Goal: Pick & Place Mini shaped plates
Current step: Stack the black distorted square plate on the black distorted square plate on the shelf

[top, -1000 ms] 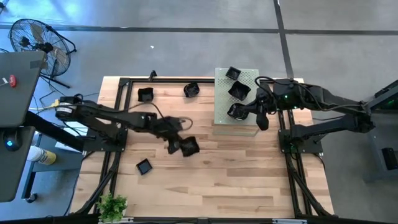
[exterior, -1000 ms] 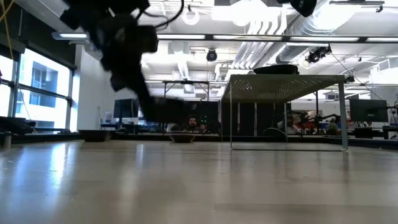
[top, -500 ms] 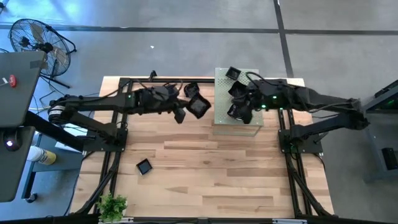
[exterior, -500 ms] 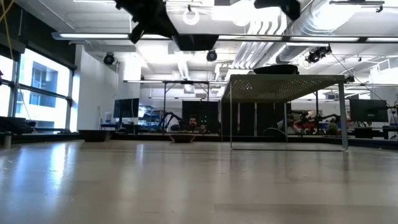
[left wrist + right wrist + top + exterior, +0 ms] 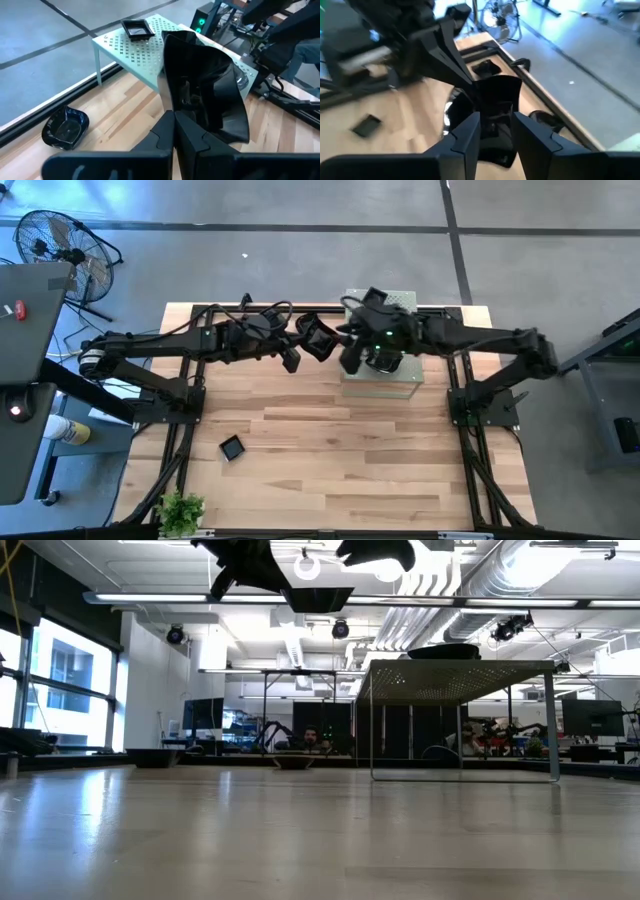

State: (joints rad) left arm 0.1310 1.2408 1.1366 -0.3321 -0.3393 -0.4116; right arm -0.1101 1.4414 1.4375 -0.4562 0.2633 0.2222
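Observation:
A glossy black mini plate (image 5: 319, 340) hangs in the air near the table's far edge, left of the pale green perforated board (image 5: 400, 305). My left gripper (image 5: 300, 350) is shut on it. My right gripper (image 5: 346, 352) has come from the right and is open. Its two fingers stand on either side of the same plate (image 5: 496, 102). In the low view the plate (image 5: 318, 598) hangs high above the table. Three plates (image 5: 375, 298) (image 5: 383, 361) lie on the board. Others (image 5: 232, 447) (image 5: 65, 129) lie on the wood. My left gripper pinches the plate's rim (image 5: 176, 107) between its two shut fingers, at the edge nearest them. The fingers come level from the table's left. The plate stands tilted on edge, lifted clear of table and board. My right gripper: I cannot tell whether its fingers (image 5: 468, 131) touch the plate.
A black frame (image 5: 200, 315) runs along the table's far and side edges. The green board stands on thin legs (image 5: 372, 730) at the far right. A small plant (image 5: 180, 510) sits at the near left corner. The wooden top (image 5: 340, 460) lies bare in the middle and near side, but for a small black plate at the near left.
My left gripper has carried the plate from over the table's middle up and toward the far edge and the board. My right gripper has left the board's near side and moved toward the table's left, up to the held plate.

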